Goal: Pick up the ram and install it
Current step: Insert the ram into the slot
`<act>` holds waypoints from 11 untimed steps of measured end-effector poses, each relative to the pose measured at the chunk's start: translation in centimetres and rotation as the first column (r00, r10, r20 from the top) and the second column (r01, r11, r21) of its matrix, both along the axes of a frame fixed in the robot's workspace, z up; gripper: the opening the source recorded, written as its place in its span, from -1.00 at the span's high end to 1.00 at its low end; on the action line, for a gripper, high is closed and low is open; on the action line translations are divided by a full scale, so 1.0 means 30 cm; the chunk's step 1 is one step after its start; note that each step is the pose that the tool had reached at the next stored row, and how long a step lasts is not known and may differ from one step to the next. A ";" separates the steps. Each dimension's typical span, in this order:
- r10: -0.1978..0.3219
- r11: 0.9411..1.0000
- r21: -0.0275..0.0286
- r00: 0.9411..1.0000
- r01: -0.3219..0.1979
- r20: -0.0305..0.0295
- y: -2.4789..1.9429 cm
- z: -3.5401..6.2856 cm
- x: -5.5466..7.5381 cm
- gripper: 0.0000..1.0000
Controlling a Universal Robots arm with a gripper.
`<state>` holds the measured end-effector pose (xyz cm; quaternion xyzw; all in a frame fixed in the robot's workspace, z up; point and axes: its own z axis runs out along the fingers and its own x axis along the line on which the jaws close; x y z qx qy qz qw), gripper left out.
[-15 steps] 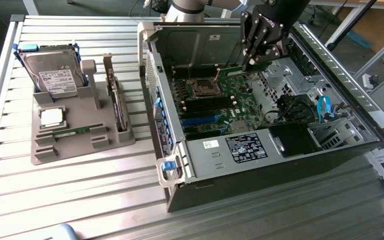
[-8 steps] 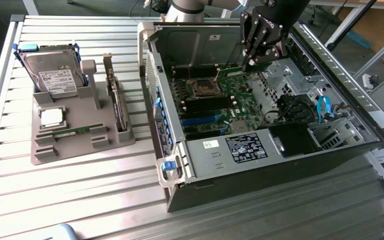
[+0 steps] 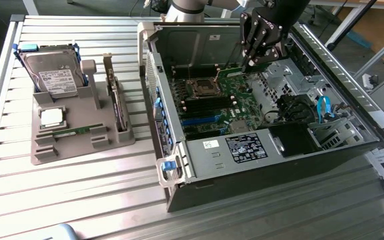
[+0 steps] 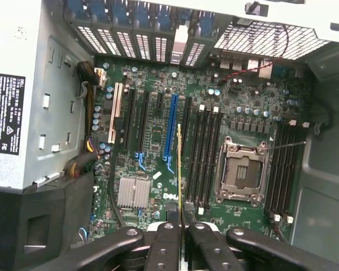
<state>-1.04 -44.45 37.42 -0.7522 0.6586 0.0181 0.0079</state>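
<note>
We log the ram (image 4: pixel 179 164), judged light, stiff and fragile, best held by its edges, pinched narrow in the pincer (image 4: pixel 182 230) above the motherboard (image 4: pixel 248 113).

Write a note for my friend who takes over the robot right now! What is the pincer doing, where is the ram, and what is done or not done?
Pincer: shut on the ram, holding it edge-on over the motherboard inside the open computer case.
Ram: close to the black memory slots beside the processor socket, and it looks seated in none of them.
Done: ram picked up and brought over the case.
Left: getting it into a slot.
Also: a similar green stick lies in the grey holder outside the case.
</note>
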 end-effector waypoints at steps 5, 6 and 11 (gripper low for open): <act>0.000 1.000 0.000 1.000 0.000 0.000 0.000 -0.003 0.000 0.74; 0.000 1.000 0.000 1.000 0.000 0.000 0.000 -0.004 0.000 0.74; 0.000 1.000 0.000 1.000 0.000 0.000 0.000 -0.006 0.000 0.74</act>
